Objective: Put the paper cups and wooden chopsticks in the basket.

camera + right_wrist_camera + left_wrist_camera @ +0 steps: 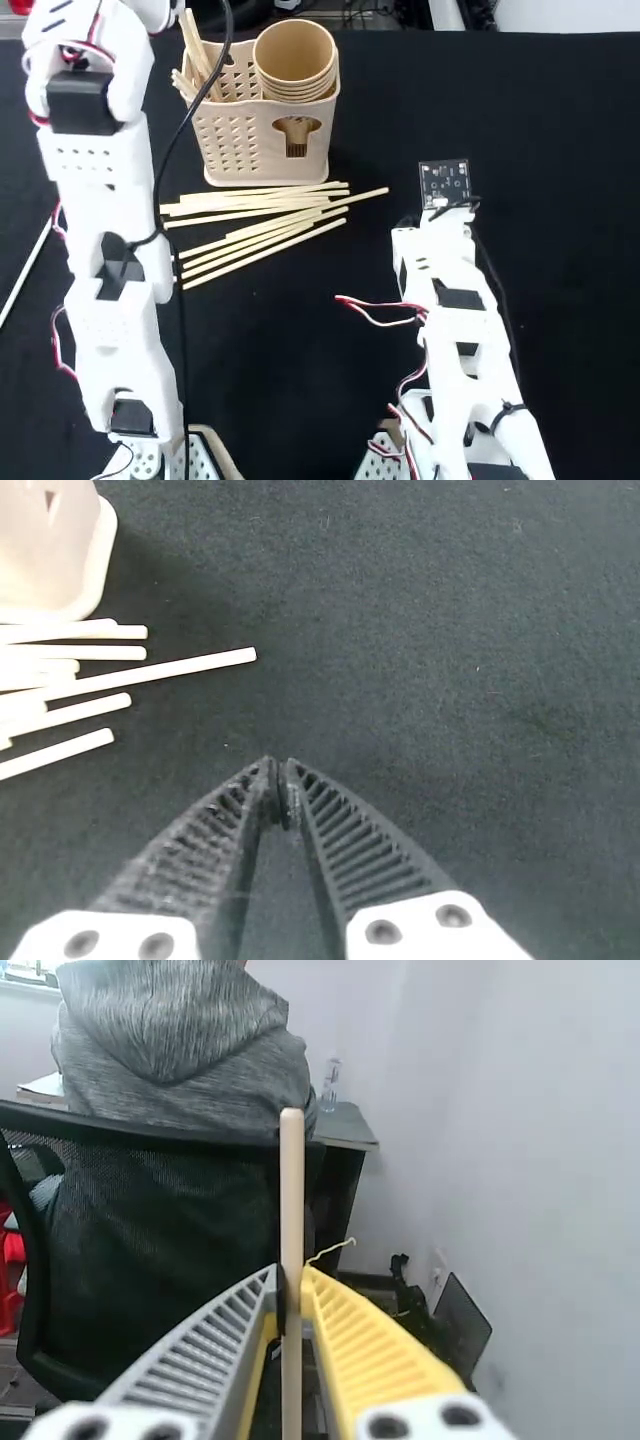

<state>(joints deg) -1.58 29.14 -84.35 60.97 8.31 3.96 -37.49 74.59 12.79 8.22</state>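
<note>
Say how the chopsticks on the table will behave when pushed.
The chopsticks look thin and straight, so probably stiff and light. They lie loose in a fanned pile on the dark cloth, so a push would likely scatter or roll several together.

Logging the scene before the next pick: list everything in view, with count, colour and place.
basket: one, beige, far side of the table
paper cups: one nested stack, number unclear, tan, in the basket
chopsticks in basket: several, pale wood, in the compartment beside the cups
loose chopsticks: roughly ten, pale wood, on the table in front of the basket
table: one, black
left gripper: grey and yellow fingers shut on held chopstick
right gripper: black fingers shut, empty, near the loose chopsticks' ends
</note>
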